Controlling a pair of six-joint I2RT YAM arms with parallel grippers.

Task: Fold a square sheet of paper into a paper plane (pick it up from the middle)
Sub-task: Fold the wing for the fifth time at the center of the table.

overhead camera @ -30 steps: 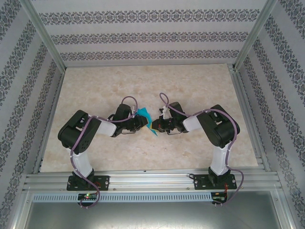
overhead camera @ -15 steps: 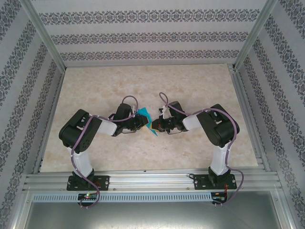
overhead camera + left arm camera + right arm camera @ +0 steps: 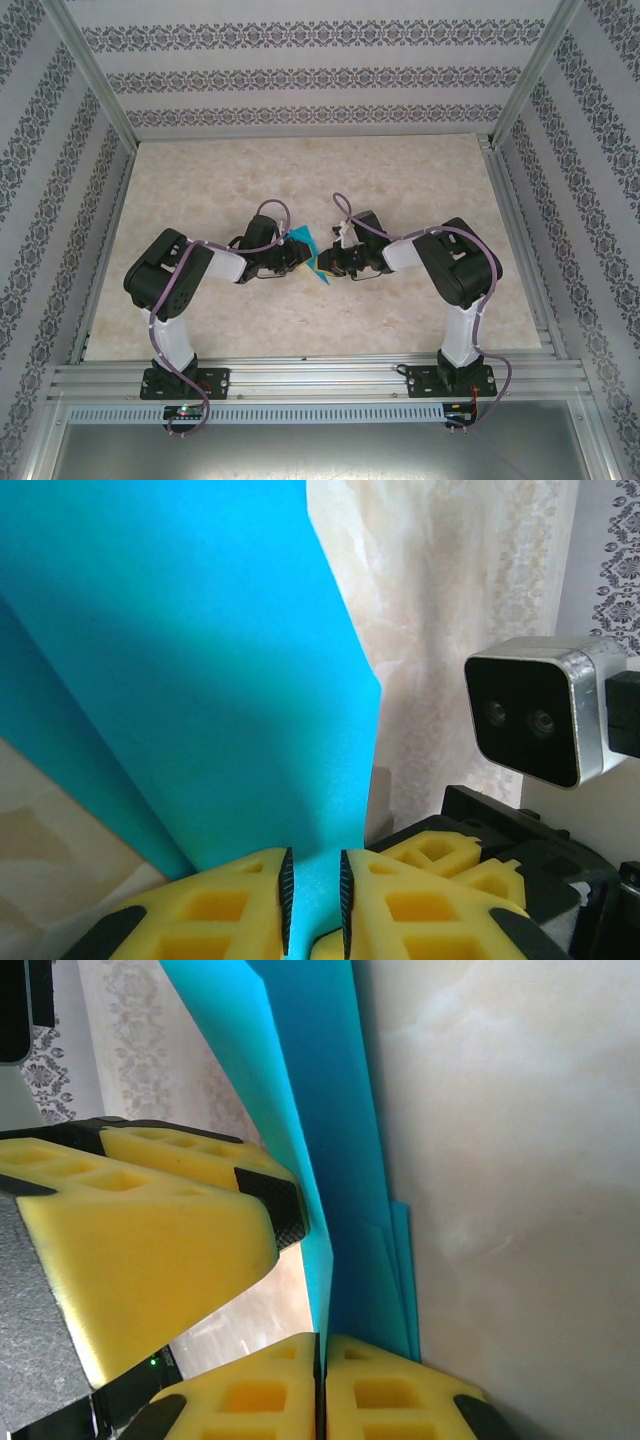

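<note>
At mid-table in the overhead view, the left gripper and the right gripper face each other almost tip to tip, with the teal-blue paper caught between them. From up there the paper is a small sliver, largely covered by the two black wrists, and its folds cannot be read. The left wrist camera makes plain what the overhead one does not: the left fingers stand a narrow slit apart, the paper showing between their black pads, and the sheet rises broad and smooth above them until the picture's top cuts it off. The right wrist camera has the right fingers pressed together on layered edges of the same paper. Beneath lies a cream marbled table, ringed by patterned wallpaper walls and an aluminium rail.
</note>
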